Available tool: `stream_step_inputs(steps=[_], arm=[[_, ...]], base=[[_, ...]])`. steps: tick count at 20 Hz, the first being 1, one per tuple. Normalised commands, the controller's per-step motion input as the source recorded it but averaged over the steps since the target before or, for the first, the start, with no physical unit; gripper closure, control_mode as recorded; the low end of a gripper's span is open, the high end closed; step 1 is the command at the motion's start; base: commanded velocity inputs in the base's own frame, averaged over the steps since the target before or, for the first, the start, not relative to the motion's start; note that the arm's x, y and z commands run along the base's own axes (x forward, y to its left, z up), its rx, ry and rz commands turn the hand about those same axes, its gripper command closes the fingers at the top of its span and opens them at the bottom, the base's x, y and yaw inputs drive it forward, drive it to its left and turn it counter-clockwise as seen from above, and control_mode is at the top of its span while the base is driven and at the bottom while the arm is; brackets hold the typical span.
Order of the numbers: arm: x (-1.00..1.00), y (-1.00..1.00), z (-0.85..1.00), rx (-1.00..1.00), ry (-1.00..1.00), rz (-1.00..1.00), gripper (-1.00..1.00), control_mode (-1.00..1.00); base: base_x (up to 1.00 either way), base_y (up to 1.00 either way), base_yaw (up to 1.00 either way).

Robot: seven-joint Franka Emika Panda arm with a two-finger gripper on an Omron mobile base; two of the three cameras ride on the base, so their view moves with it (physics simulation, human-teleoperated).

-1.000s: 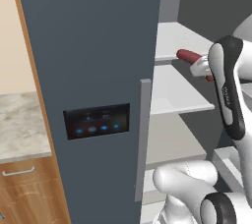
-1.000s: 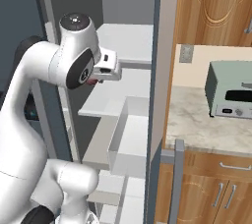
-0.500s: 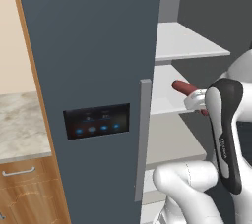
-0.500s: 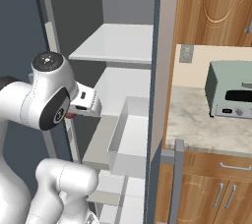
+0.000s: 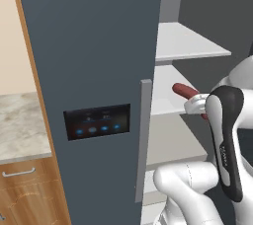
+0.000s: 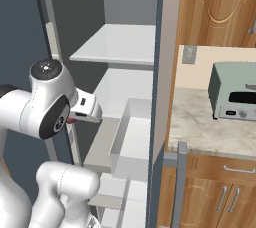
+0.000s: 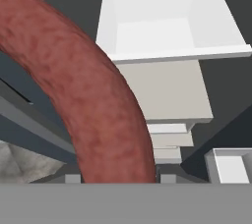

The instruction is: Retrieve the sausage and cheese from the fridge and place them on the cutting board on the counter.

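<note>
Reddish-brown and faintly mottled, the sausage (image 7: 83,95) arcs across the hand view from 10 o'clock down to 6 o'clock, pinched in the gripper (image 5: 197,104); we see its free end poking out toward 10 o'clock of the hand in the left base view, in front of the fridge (image 5: 89,71) shelves, and just a sliver of red beneath the wrist in the right base view; the jaws are pressed in on the link rather than spread, though the fingertips themselves are hidden behind it.

We judge the sausage light and firm but slightly yielding, with a smooth skin that could slip or pivot if squeezed near a rounded end; a hold around the middle of its length, across the narrow width, suits it best, and from the left base view we seem to hold it nearer one end, so it may swing on a fast turn; we would carry it gently.

Compared with a second ago, the hand has come down from the upper shelf level to the middle shelf (image 5: 170,91) and drawn outward from the fridge, the sausage coming with it; over the last half second the drop is small; the grip has not loosened; both cameras keep the same framing, so the base has stayed put.
</note>
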Motion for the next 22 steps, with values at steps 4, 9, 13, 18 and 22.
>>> stream_step_inputs(steps=[4,9,13,18,22], arm=[[0.0,0.0,0.0,0.0,0.0,0.0,1.0,1.0],[0.0,0.0,0.0,0.0,0.0,0.0,1.0,1.0],[0.0,0.0,0.0,0.0,0.0,0.0,1.0,1.0],[0.0,0.0,0.0,0.0,0.0,0.0,1.0,1.0],[0.0,0.0,0.0,0.0,0.0,0.0,1.0,1.0]], base=[[0.0,0.0,0.0],[0.0,0.0,0.0],[-0.83,0.06,-0.01],[-0.94,0.19,-0.01],[-0.88,0.48,-0.14]])
